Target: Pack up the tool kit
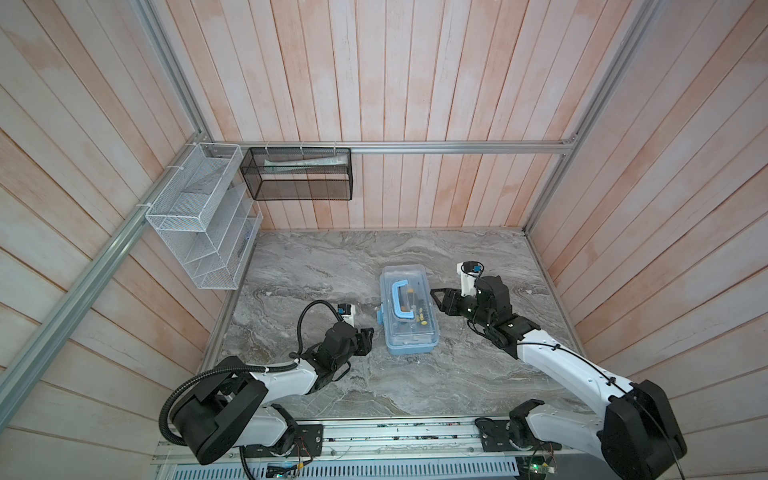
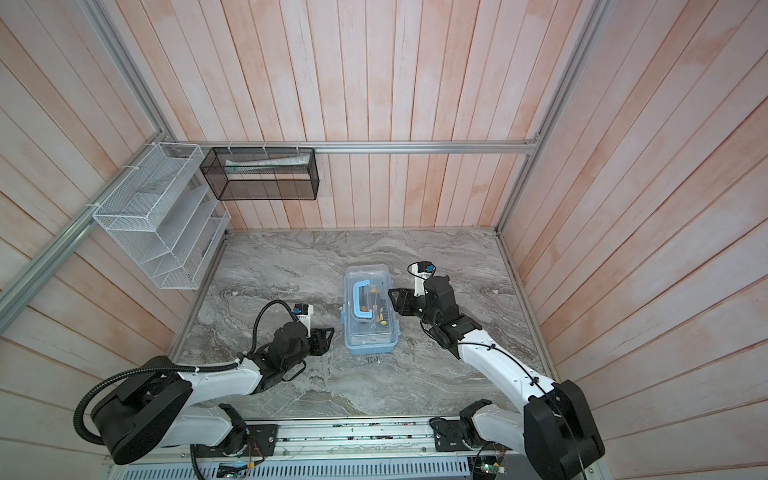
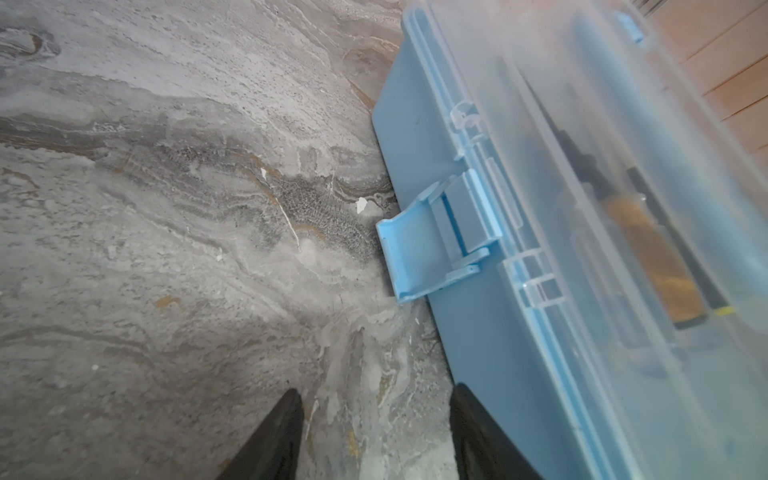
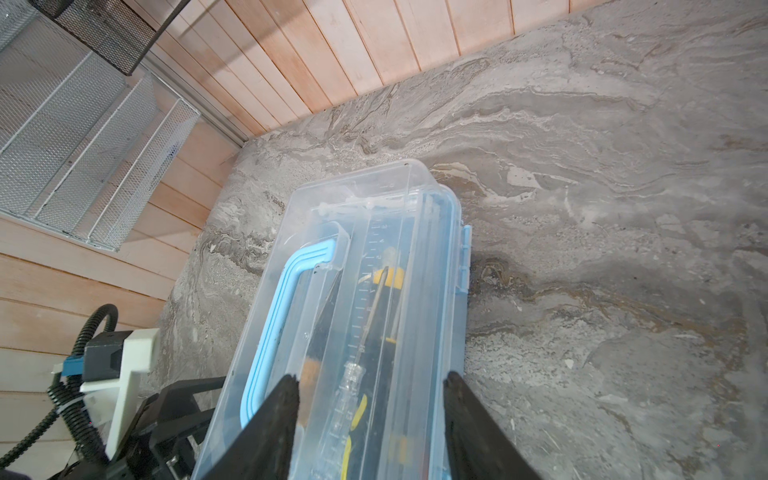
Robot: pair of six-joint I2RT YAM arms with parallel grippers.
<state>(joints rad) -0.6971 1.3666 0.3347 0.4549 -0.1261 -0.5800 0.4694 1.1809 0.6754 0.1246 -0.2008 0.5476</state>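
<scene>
The tool kit [image 1: 409, 332] [image 2: 370, 332] is a light blue box with a shut clear lid and a blue carry handle [image 1: 400, 300], standing mid-table in both top views. Through the lid [image 4: 374, 216] I see screwdrivers with yellow and black grips. A blue side latch [image 3: 419, 253] sticks out from the box wall, flipped open. My left gripper [image 1: 368, 338] [image 3: 376, 395] is open and empty, low by the box's left wall. My right gripper [image 1: 435, 298] [image 4: 370, 378] is open, its fingers spread just over the lid's right side.
A white wire rack [image 1: 199, 220] hangs on the left wall. A black mesh basket [image 1: 299, 174] with a pale flat item hangs on the back rail. Wooden walls close three sides of the marble table [image 1: 332, 266].
</scene>
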